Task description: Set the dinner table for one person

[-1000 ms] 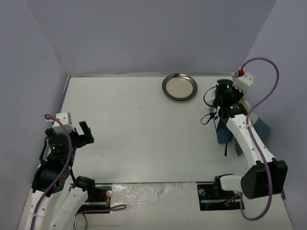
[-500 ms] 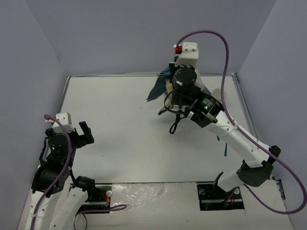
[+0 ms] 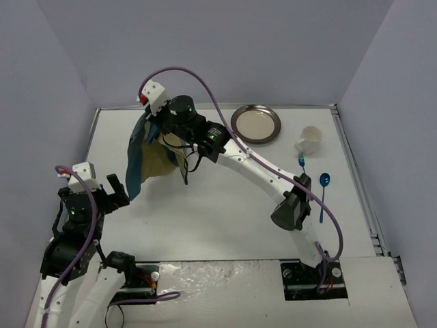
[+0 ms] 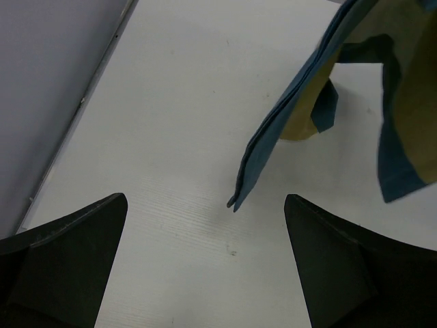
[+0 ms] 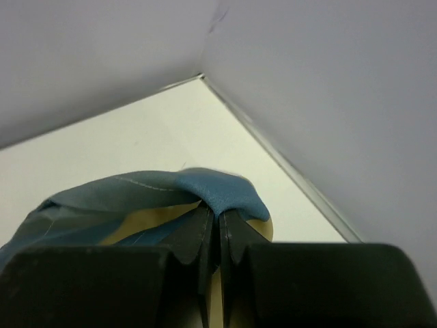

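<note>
The white dinner table (image 3: 225,205) fills the top view. My right arm reaches across to its far left, and my right gripper (image 3: 151,128) is shut on a fold of the blue-and-tan striped placemat (image 3: 145,162). The mat hangs crumpled below the gripper, its lower corner close to the tabletop. In the right wrist view the fingertips (image 5: 205,229) pinch the blue cloth (image 5: 212,190). My left gripper (image 3: 113,193) stands open near the table's left edge, just below the mat's hanging corner. Seen from the left wrist, the mat (image 4: 300,109) dangles ahead of my open left gripper (image 4: 205,225), apart from it.
A round metal plate (image 3: 255,124) lies at the back centre. A white cup (image 3: 308,140) stands to its right, with a blue fork (image 3: 301,162) and a blue spoon (image 3: 323,188) in front of it. Purple walls close in the back and both sides.
My right arm has swung from the table's right side across to the far left, carrying the placemat; cup, fork and spoon now show. The left gripper shifted slightly and stayed open.
</note>
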Motion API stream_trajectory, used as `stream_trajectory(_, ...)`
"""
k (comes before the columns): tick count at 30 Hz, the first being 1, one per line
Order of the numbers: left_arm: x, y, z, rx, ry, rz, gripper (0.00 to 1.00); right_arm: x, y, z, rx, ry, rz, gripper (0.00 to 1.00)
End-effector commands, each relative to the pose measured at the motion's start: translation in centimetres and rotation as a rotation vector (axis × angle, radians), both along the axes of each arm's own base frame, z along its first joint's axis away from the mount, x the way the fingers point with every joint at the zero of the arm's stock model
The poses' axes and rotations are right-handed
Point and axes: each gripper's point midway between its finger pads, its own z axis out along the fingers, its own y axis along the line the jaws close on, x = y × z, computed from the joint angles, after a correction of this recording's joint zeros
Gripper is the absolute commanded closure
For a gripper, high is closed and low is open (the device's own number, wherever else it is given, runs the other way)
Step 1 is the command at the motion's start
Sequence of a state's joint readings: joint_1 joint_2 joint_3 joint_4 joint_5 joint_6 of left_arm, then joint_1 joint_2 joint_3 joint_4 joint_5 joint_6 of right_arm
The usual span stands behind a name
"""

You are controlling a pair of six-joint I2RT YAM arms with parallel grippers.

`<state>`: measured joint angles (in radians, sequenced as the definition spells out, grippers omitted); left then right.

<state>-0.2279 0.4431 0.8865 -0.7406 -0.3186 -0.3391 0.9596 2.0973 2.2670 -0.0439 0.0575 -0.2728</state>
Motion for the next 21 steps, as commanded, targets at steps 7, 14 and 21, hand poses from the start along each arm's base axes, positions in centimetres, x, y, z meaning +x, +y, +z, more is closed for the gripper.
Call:
stream_trajectory(7, -1.9, 0.5, 4.9, -0.06, -0.098, 0.029, 0.03, -8.3, -8.9, -2.5, -0.022, -0.027, 0.066, 1.0)
stream_trajectory(14, 1.5, -3.0, 1.8, -0.132, 0.039, -0.084, 0.03, -13.1, -16.6, -13.7, -0.126, 0.229, -0.016, 0.55)
stream_trajectory(21, 5.6, -5.6, -3.6, -0.202, 0.271, -0.095, 0.03, -15.5, -20.1, -17.3, -0.068, 0.395, -0.044, 0.25)
